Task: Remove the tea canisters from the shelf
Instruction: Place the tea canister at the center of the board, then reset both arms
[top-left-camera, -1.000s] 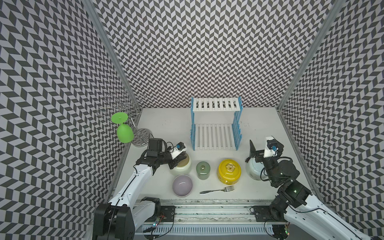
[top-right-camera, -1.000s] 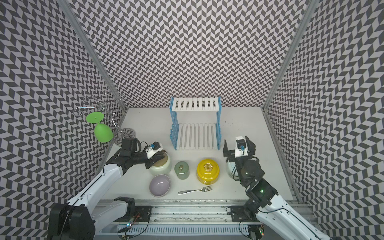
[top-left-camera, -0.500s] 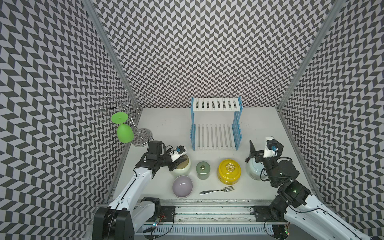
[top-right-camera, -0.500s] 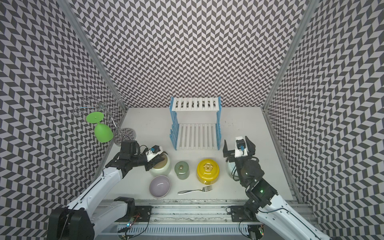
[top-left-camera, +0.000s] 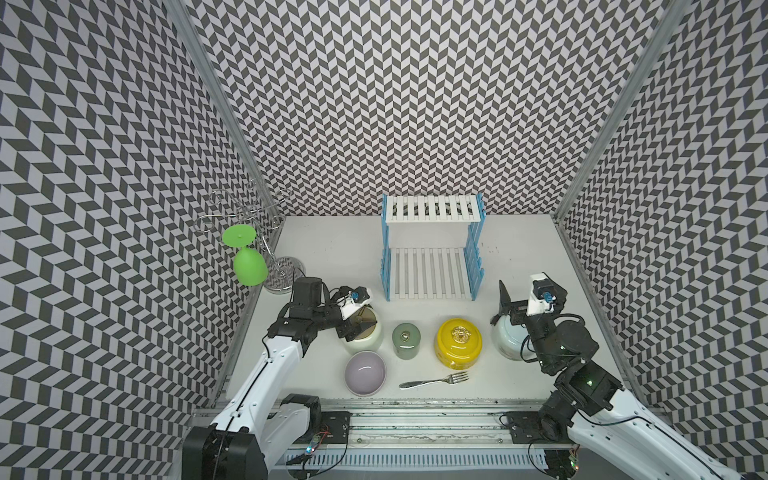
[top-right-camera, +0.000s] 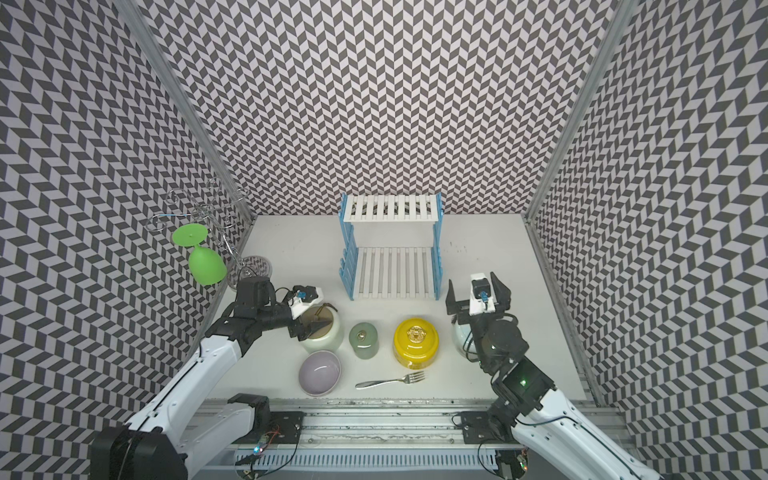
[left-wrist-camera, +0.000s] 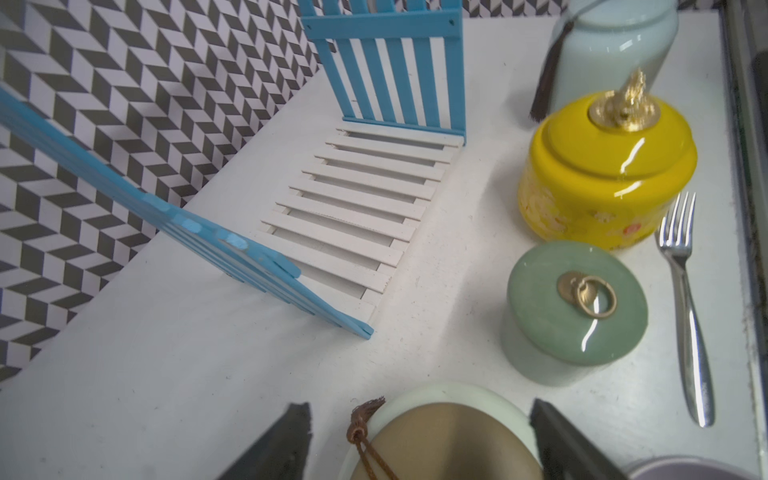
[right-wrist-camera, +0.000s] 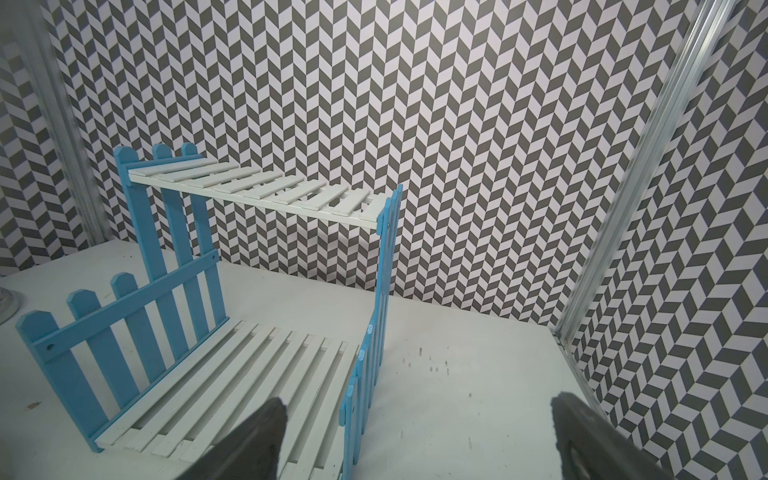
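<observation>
The shelf (top-left-camera: 430, 272) has both white slatted tiers bare; it also shows in the wrist views (left-wrist-camera: 353, 208) (right-wrist-camera: 249, 361). In front of it, a row of tea canisters stands on the table: cream with tan lid (top-left-camera: 368, 336), small grey-green (top-left-camera: 406, 340), yellow with gold knob (top-left-camera: 458, 343), and pale blue (top-left-camera: 505, 340). My left gripper (left-wrist-camera: 419, 407) is open, its fingers above the lid of the cream canister (left-wrist-camera: 449, 440). My right gripper (top-right-camera: 476, 293) is open and empty above the pale blue canister, facing the shelf.
A lilac bowl (top-left-camera: 365, 372) and a fork (top-left-camera: 434, 379) lie near the front edge. A green goblet (top-left-camera: 248, 266) hangs from a chrome wire stand (top-left-camera: 266, 232) at the left wall. Patterned walls close in three sides.
My left gripper went from shut on the cream canister to open, letting it go on the table. The right arm has not moved.
</observation>
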